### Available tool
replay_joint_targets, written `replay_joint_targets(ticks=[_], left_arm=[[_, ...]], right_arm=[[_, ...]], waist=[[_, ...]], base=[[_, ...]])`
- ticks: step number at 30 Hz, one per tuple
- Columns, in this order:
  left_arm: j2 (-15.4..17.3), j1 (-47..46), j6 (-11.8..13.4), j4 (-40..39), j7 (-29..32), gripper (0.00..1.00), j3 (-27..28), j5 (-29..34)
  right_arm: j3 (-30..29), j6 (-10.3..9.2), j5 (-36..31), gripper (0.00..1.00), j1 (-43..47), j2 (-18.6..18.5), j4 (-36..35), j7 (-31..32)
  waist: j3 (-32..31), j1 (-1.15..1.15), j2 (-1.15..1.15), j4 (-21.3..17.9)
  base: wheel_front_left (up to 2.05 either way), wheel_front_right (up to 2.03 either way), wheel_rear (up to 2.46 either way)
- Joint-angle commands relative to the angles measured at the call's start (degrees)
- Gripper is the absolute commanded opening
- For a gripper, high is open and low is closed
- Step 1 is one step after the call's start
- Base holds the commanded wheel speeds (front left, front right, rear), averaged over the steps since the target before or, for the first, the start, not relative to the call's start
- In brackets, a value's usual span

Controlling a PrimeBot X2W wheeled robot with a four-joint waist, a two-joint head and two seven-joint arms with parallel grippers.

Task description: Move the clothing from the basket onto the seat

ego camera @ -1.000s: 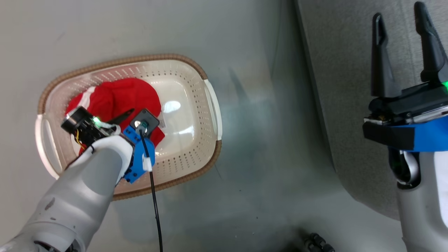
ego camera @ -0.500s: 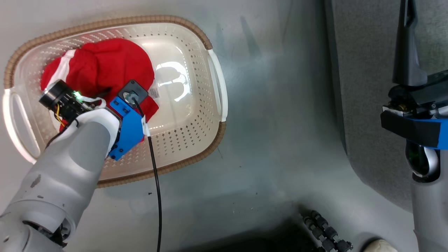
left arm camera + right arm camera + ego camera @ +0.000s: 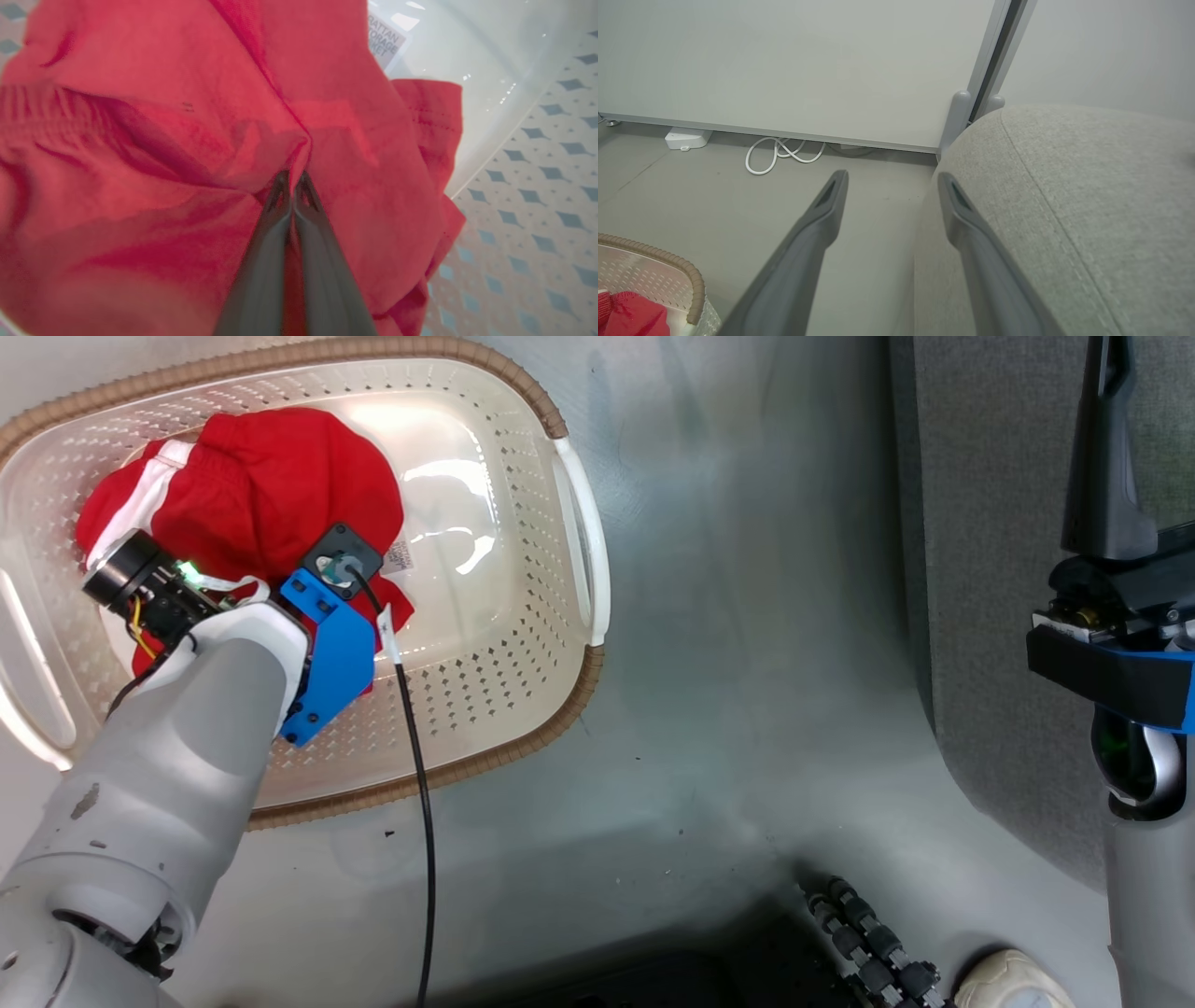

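The clothing point(image 3: 261, 485) is a bright red bundle with a white panel, lying in the left half of the basket point(image 3: 523, 747), a cream perforated tub with a brown braided rim. My left arm reaches down into it. In the left wrist view my left gripper point(image 3: 292, 179) is shut, its tips pinching a fold of the red clothing point(image 3: 140, 140) inside the basket. My right gripper point(image 3: 892, 177) hangs open and empty beside the grey seat point(image 3: 1087, 196). One right finger point(image 3: 1106, 476) rises over the seat point(image 3: 1008, 523).
Grey floor separates basket and seat. A black cable point(image 3: 420, 803) trails from my left wrist. A ribbed black hose point(image 3: 868, 943) and a pale shoe point(image 3: 1004, 980) lie at the bottom. A white cable coil point(image 3: 780, 151) and a small white box point(image 3: 686, 137) sit by the wall.
My left gripper has sunk into the red clothing and closed on it. The head camera has shifted, so the basket sits higher and further left. The right gripper stays open.
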Motion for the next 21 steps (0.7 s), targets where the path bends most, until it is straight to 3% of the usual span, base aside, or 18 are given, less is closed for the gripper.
replay_joint_targets(ticks=[1, 21], left_arm=[[-0.11, -1.18, -0.24, 0.07, -0.32, 0.00, -0.28, -0.33], [-6.86, 2.27, -0.91, -0.33, -9.71, 0.00, -0.37, -4.67]], right_arm=[[-0.15, 0.01, -0.37, 1.00, -1.02, 0.06, -0.03, -0.20], [-0.33, 0.01, -0.88, 1.00, 0.99, -1.31, 1.64, -0.20]], waist=[[-0.18, -0.01, 0.00, 0.17], [-8.78, -0.01, 0.00, 4.29]], base=[[0.00, 0.00, 0.00], [0.00, 0.00, 0.00]])
